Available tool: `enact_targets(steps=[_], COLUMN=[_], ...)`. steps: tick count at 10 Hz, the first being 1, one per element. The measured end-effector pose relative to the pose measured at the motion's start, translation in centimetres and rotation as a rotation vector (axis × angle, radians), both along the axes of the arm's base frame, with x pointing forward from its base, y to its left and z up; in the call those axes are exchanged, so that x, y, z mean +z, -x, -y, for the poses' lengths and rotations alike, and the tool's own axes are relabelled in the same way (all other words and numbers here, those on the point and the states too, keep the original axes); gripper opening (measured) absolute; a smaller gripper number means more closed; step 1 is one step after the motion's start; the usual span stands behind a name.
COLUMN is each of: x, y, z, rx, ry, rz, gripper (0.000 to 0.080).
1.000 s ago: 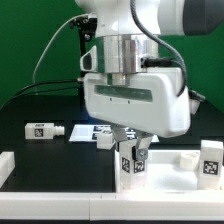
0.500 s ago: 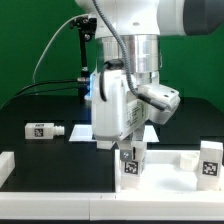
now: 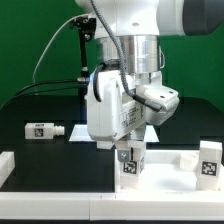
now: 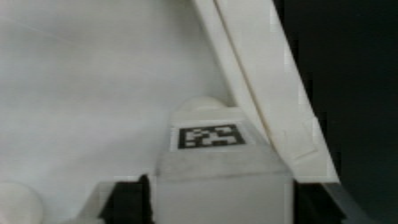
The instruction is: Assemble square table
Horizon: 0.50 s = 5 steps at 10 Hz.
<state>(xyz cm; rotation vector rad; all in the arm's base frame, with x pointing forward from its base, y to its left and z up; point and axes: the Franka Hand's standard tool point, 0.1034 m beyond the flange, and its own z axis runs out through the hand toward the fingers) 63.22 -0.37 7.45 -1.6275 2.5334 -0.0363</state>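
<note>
The square table's top [image 3: 60, 180] lies at the front, a white tray with a raised rim [image 4: 267, 80]. One tagged white leg [image 3: 131, 164] stands upright in it, close to a corner. My gripper [image 3: 127, 148] hangs straight over this leg, closed on it, with a dark finger [image 4: 125, 200] on each side of the leg [image 4: 217, 140]. A second leg [image 3: 208, 160] stands upright at the exterior view's right. Another leg [image 3: 45, 130] lies on its side on the black table at the exterior view's left.
The marker board [image 3: 78, 135] lies flat behind the gripper, mostly hidden by it. A black post with cables [image 3: 82, 60] rises at the back before a green backdrop.
The wrist turned about an eighth of a turn over the standing leg between one second and half a second ago. Since then the jaws have stayed closed. The leg has stayed in place.
</note>
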Motion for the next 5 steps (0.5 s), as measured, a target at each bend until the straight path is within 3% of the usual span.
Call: enact_targets(steps=[1,2,5], x=[0.8,1.5,0.8], y=[0.1,0.4,0.6], z=[-0.9,-1.9,-1.6], rx=[0.027,0.042,0.041], ry=[-0.003,-0.009,-0.006], rz=[0.004,0.006,-0.001], gripper=[0.0607,0.0607,0.064])
